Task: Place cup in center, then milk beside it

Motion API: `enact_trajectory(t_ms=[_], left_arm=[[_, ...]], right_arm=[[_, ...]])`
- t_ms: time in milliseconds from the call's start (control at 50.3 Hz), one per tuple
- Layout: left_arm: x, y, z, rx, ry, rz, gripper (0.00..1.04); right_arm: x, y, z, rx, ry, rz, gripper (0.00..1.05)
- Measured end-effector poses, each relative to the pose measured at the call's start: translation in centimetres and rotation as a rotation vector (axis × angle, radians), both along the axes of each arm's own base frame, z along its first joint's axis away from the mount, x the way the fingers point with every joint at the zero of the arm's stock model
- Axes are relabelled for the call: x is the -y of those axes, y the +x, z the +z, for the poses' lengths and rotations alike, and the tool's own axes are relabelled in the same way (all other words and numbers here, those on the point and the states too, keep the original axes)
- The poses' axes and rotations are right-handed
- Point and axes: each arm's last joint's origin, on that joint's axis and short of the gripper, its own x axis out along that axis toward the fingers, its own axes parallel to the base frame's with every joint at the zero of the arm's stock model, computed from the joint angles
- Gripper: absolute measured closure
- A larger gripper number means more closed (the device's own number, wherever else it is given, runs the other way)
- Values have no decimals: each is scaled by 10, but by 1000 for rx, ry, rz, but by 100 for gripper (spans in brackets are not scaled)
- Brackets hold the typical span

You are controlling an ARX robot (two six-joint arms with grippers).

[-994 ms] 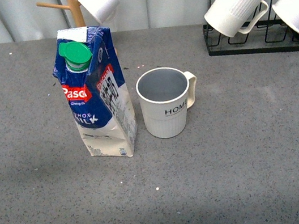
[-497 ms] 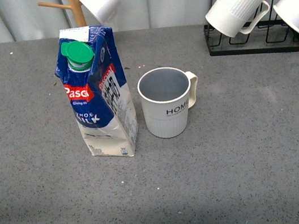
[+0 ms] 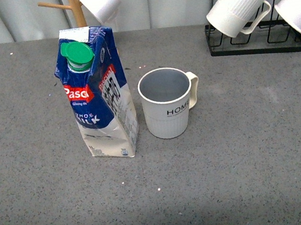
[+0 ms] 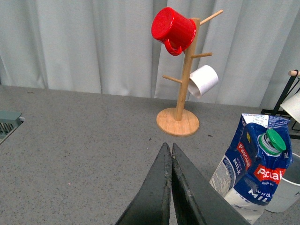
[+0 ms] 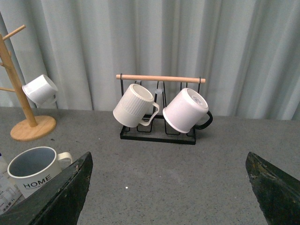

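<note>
Grey tabletop (image 3: 271,144): milk (image 3: 98,95) beside cup (image 3: 167,109); left jaws closed empty, right jaws spread empty.

Red mug (image 4: 173,30) atop wooden mug tree (image 4: 180,93); white mugs on black rack (image 5: 157,133)

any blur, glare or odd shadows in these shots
Front view: sharp, even light, with a broad soft shadow across the near tabletop; the milk and cup lettering reads clearly. Left wrist view: the shut left gripper is close and dark, while the red mug shows mild sheen. Right wrist view: the open right gripper fingers look dark and slightly soft.
</note>
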Motion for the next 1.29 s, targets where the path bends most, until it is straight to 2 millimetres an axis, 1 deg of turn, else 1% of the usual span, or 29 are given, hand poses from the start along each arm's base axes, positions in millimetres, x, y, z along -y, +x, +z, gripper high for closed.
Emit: enact_trajectory(t_ms=[457, 1054, 1133, 1213, 1233, 1292], left_arm=[[0, -16, 4, 13, 0, 0, 101], [0, -29, 4, 14, 0, 0, 101], [0, -38, 0, -8, 0, -3, 101], [0, -40, 1, 9, 0, -3, 101], [0, -40, 1, 8, 0, -3, 100], [0, -40, 1, 8, 0, -3, 92]], right_arm=[[0, 0, 0, 0, 0, 0, 9], [0, 0, 0, 0, 0, 0, 9], [0, 0, 0, 0, 0, 0, 9], [0, 0, 0, 0, 0, 0, 9], [0, 0, 0, 0, 0, 0, 9], [0, 0, 0, 0, 0, 0, 9]])
